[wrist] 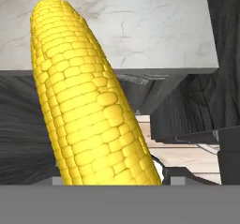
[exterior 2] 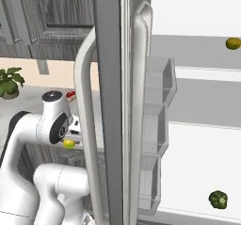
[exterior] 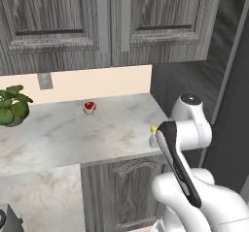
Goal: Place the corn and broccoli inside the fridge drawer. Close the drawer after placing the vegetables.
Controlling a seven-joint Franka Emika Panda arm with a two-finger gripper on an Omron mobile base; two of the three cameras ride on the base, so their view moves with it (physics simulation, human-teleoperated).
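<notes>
The corn (wrist: 89,110), a bright yellow cob, rises from the bottom of the hand view, over the counter's edge. My gripper (exterior 2: 70,137) is shut on it beside the open fridge door, at the counter's right end; the cob's tip (exterior: 153,128) pokes out past the arm. The broccoli (exterior 2: 218,199), a dark green floret, lies low inside the fridge on a pale surface. I cannot tell whether that surface is the fridge drawer.
The open fridge door (exterior 2: 110,101) with its long handle (exterior 2: 87,125) and door bins (exterior 2: 157,125) stands right of the arm. A round yellowish fruit (exterior 2: 233,43) sits on an upper shelf. A potted plant (exterior: 12,107) and a small red thing (exterior: 89,107) are on the counter (exterior: 73,134).
</notes>
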